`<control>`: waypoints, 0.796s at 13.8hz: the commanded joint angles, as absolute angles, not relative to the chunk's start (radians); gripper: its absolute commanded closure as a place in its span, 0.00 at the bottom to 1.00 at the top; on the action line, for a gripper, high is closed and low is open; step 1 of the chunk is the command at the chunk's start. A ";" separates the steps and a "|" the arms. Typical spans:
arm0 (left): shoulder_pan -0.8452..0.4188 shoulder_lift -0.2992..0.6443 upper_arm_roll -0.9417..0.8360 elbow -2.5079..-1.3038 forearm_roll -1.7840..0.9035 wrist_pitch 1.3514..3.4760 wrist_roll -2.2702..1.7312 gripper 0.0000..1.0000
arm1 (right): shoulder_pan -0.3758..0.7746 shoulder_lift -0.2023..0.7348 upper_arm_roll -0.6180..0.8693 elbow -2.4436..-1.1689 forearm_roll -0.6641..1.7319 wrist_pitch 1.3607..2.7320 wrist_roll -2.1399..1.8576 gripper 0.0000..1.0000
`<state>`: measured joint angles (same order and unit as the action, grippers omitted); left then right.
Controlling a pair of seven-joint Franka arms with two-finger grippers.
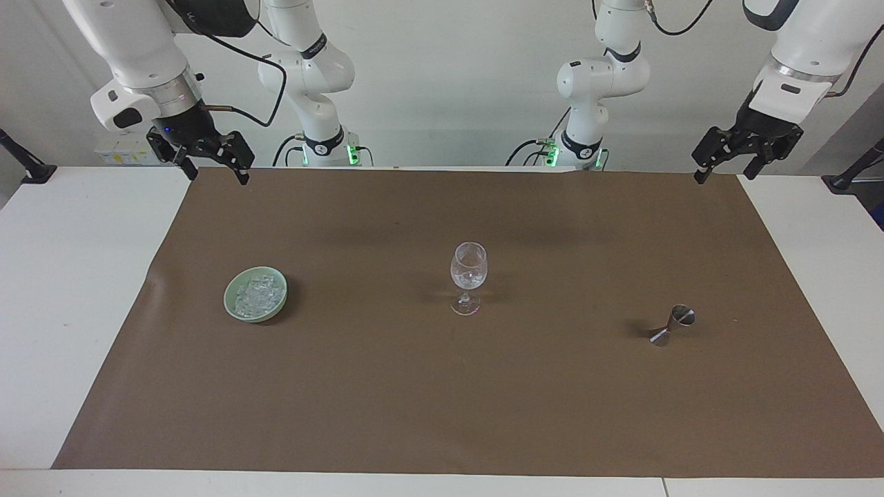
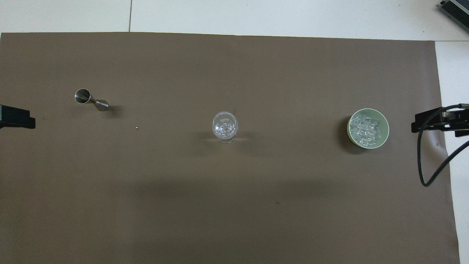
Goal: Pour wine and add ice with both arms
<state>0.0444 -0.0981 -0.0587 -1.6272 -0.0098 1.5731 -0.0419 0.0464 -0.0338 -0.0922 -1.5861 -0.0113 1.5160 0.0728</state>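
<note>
The ice [image 1: 257,295] fills a pale green bowl [image 1: 228,301] toward the right arm's end of the brown mat; ice [image 2: 366,129] and bowl [image 2: 349,126] also show in the overhead view. A clear stemmed glass [image 1: 468,275] stands upright mid-mat [image 2: 224,126], with glints inside. A steel jigger [image 1: 672,326] stands upright toward the left arm's end [image 2: 91,100]. My right gripper [image 1: 215,174] hangs open and empty over the mat's corner at the robots' edge; its tip shows in the overhead view [image 2: 436,123]. My left gripper [image 1: 723,174] hangs open and empty over the other corner there [image 2: 16,118].
The brown mat [image 1: 442,400] covers most of the white table [image 1: 62,310]. A tiny speck [image 2: 136,127] lies on the mat between the jigger and the glass. A black cable [image 2: 421,161] loops from the right wrist.
</note>
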 commanded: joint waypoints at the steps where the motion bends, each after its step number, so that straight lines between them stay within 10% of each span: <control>1: -0.018 -0.100 -0.011 -1.634 0.009 1.552 -0.035 0.00 | 0.041 -0.034 -0.084 -1.580 -0.002 1.522 0.063 0.00; 11: -0.002 -0.129 -0.012 -1.687 0.009 1.574 -0.012 0.00 | 0.097 -0.038 -0.130 -1.615 -0.002 1.598 0.066 0.00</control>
<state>0.0045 -0.1021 -0.0188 -1.6570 -0.0097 1.5645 -0.0281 0.0856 -0.0297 -0.1079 -1.5911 -0.0100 1.5725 0.0728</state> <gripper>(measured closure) 0.000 0.000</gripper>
